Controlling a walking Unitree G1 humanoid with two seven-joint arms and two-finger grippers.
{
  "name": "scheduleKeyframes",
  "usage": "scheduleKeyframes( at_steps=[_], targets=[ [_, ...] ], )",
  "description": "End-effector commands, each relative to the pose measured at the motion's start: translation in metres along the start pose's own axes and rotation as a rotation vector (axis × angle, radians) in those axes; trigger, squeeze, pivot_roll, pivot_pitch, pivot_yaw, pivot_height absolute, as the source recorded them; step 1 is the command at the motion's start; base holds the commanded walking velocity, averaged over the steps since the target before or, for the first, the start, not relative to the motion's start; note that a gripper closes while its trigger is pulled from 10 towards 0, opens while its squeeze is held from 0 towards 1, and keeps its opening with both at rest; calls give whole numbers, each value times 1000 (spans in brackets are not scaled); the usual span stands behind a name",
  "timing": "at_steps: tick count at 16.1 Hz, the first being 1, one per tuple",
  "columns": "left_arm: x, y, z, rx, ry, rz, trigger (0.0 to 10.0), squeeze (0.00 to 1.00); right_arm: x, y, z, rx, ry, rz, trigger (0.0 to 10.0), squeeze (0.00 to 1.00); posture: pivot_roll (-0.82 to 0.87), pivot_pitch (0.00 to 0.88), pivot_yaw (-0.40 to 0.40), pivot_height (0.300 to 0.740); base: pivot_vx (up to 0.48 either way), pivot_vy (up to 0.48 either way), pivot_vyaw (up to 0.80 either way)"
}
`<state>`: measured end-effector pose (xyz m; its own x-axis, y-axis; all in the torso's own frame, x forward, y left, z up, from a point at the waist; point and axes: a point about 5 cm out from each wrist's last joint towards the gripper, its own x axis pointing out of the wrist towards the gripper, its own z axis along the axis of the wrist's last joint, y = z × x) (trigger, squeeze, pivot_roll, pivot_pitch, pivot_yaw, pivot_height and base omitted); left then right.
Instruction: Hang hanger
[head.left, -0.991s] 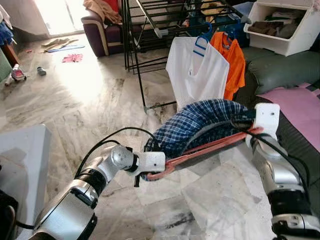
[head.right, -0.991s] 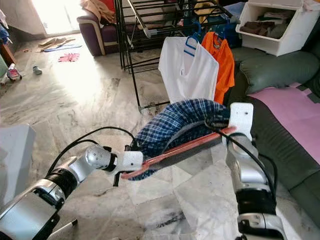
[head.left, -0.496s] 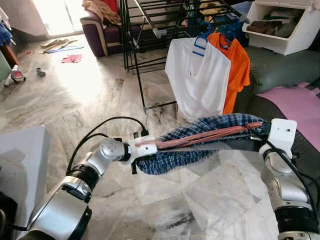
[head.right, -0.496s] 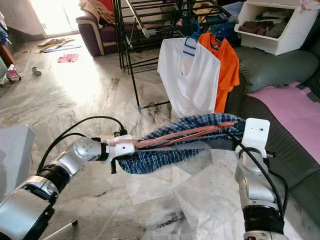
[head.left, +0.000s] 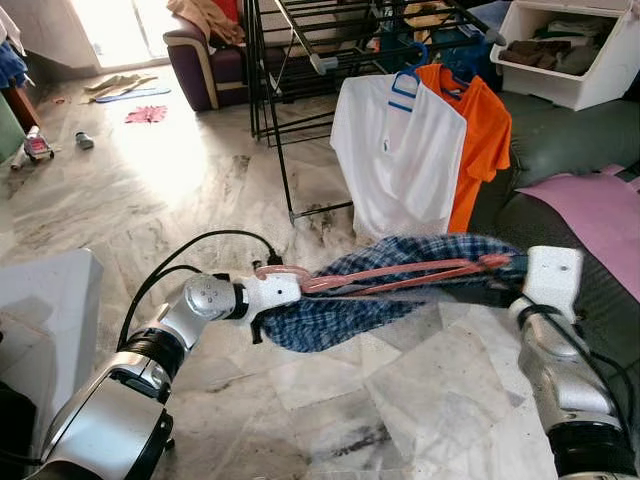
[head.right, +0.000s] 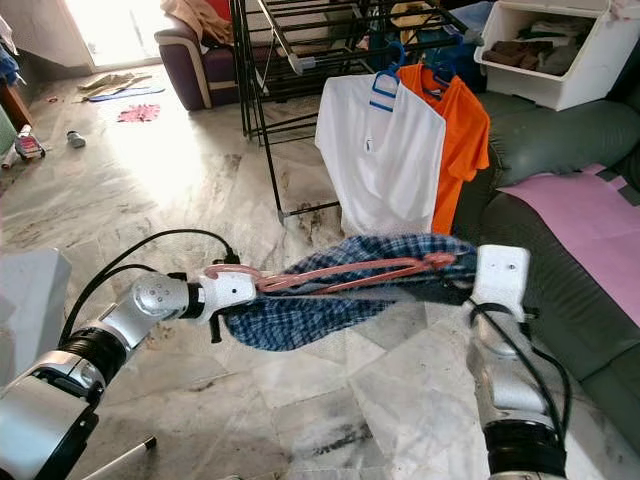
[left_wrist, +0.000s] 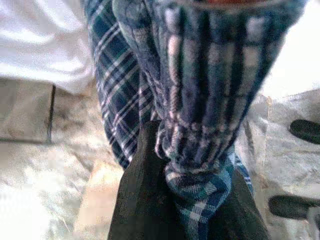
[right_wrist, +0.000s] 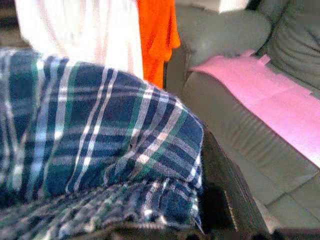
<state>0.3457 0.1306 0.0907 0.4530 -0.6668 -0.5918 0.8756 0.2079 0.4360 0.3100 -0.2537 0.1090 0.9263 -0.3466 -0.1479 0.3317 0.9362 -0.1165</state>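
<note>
Left eye view: one pink hanger (head.left: 400, 275), one plaid garment (head.left: 400, 290), two grippers, jaws' state unclear

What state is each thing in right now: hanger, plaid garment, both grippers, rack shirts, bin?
Pink hanger: level, held between both grippers, not yet on the rack.
Plaid garment: held open at the waist around the hanger, sagging beneath.
Left gripper: at the hanger's hook end.
Right gripper: at the other end.
White shirt: hanging from the drying rack.
Orange shirt: hanging behind it.
White bin: open, holding clothes.
</note>
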Motion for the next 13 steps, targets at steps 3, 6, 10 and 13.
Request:
scheduleKeyframes(
  at_steps=[3, 6, 10, 13],
  targets=[
    [-19, -8, -30, 32, 92, -58, 0, 0, 14, -32, 39, 154, -128, -106, 10000, 0, -64, 13, 36, 740, 0, 0, 0],
    [-15, -18, -28, 72, 71, -120, 0, 0, 24, -17, 62, 162, -186, -24, 10000, 0, -66, 10, 33, 740, 0, 0, 0],
    [-8, -30, -24, 190, 83, -232, 0, 0, 31, 21, 64, -4, -150, 148, 10000, 0, -54, 8, 24, 740, 0, 0, 0],
    [-8, -28, -23, 207, 98, -246, 0, 0, 31, 35, 57, -133, -136, 214, 10000, 0, -56, 8, 26, 740, 0, 0, 0]
  ],
)
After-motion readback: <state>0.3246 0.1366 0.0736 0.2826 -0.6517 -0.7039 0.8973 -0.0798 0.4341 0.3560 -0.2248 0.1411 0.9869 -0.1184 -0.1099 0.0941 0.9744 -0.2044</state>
